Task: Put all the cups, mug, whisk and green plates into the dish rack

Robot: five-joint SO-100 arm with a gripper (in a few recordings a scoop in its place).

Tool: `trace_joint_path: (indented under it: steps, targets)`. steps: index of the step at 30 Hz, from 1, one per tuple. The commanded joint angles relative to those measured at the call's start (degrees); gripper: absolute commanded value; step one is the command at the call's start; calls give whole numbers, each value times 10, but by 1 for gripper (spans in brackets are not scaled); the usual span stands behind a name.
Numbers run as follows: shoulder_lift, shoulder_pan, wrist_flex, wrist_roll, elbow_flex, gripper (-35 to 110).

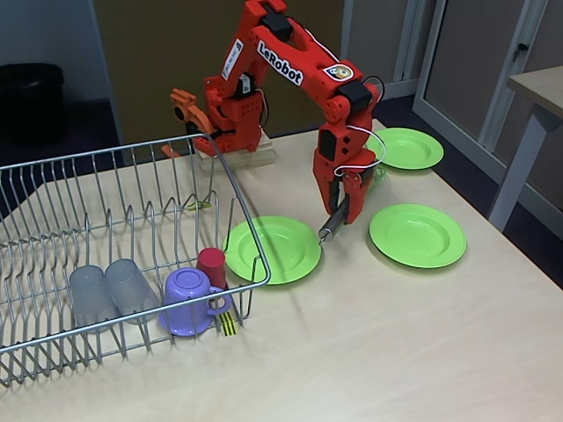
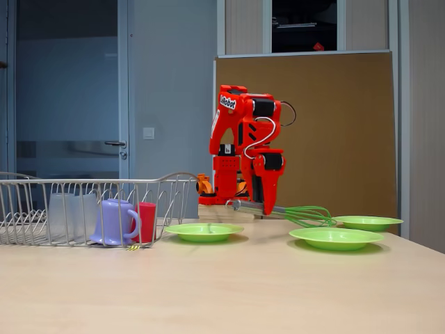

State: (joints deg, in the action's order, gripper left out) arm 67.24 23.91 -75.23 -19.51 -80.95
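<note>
Nearest in both fixed views: dish rack on a pale wooden table, silver wire, yellow-black striped tag at its front corner. Inside the rack, two translucent grey cups upside down and side by side, touching or nearly so. Next to them the purple mug, also mouth down, loop handle turned toward the rack's corner. Red cup just beside the mug, against the rack's end wall.

Just outside that end wall: first green plate flat on the table, rim close to the rack wire. Second green plate flat, well apart from the first. Third green plate farther back, near the table's far edge.

Between the first two plates and above them: red gripper pointing down, clenched on the whisk. Whisk lifted clear of the table, roughly level in a fixed view, silver handle end over the first plate's edge, green wire loops reaching toward the other two plates.

Arm base at the table's far side.
</note>
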Motion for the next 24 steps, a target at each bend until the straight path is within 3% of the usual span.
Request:
trace_joint_path:
  steps: [1,11,24]
  targets:
    - [41,-15,-65,-7,57,0]
    - [104,-92,-294,-6,290,0]
    - [230,-352,-299,-179,366,0]
